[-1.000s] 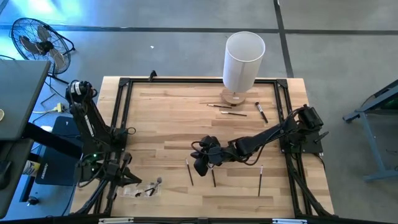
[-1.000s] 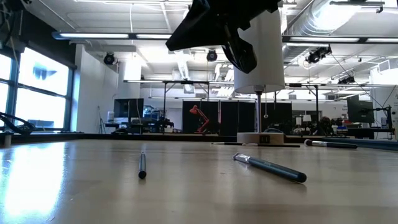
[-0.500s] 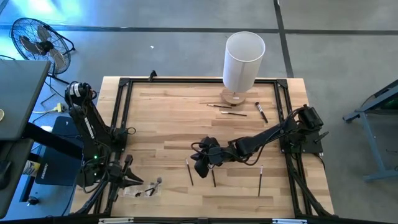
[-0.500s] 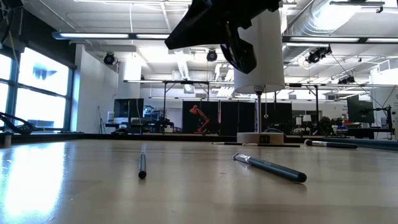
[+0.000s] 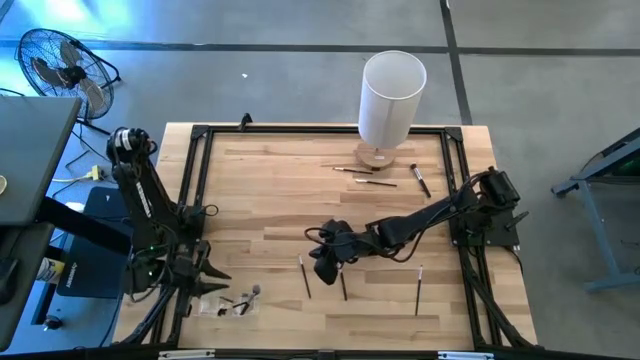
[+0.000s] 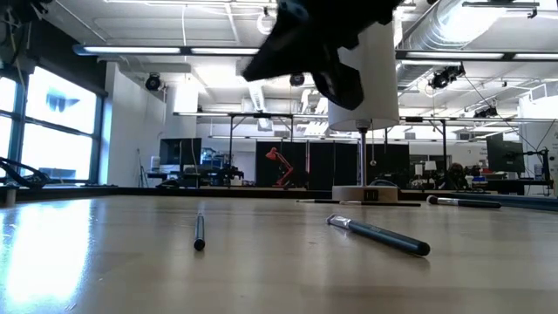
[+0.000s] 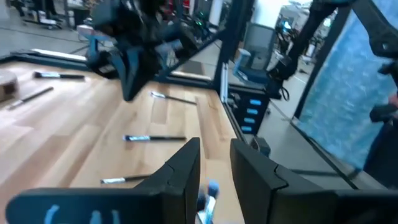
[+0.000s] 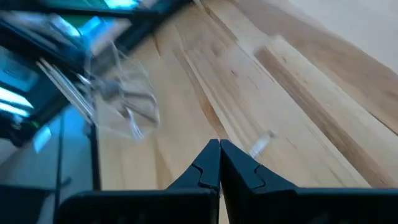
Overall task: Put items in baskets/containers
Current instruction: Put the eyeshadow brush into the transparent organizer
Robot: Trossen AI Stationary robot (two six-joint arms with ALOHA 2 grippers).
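Thin dark brushes lie flat on the wooden table: three near the front [image 5: 304,276], [image 5: 343,286], [image 5: 419,290], and others at the far side [image 5: 356,169], [image 5: 420,180]. A see-through bag [image 5: 236,302] holding a few brushes lies at the front left; it also shows, blurred, in the right wrist view [image 8: 124,99]. My left gripper [image 5: 214,282] is open and level beside the bag's left end, its fingers [image 7: 180,171] apart. My right gripper [image 5: 322,268] hangs shut above the table's middle with nothing between its fingers [image 8: 208,165]; in the low view it hangs over two brushes [image 6: 199,232], [image 6: 380,236].
A tall white cylinder [image 5: 392,98] stands on a round wooden base at the far edge. A black frame [image 5: 196,180] runs round the table. A fan [image 5: 62,65] and a grey desk [image 5: 30,150] stand off the table's left side.
My left gripper has opened: its fingers, shut a second ago, now stand spread beside the bag. My right gripper has stayed over the table's middle and tipped slightly. Bag and brushes lie where they were.
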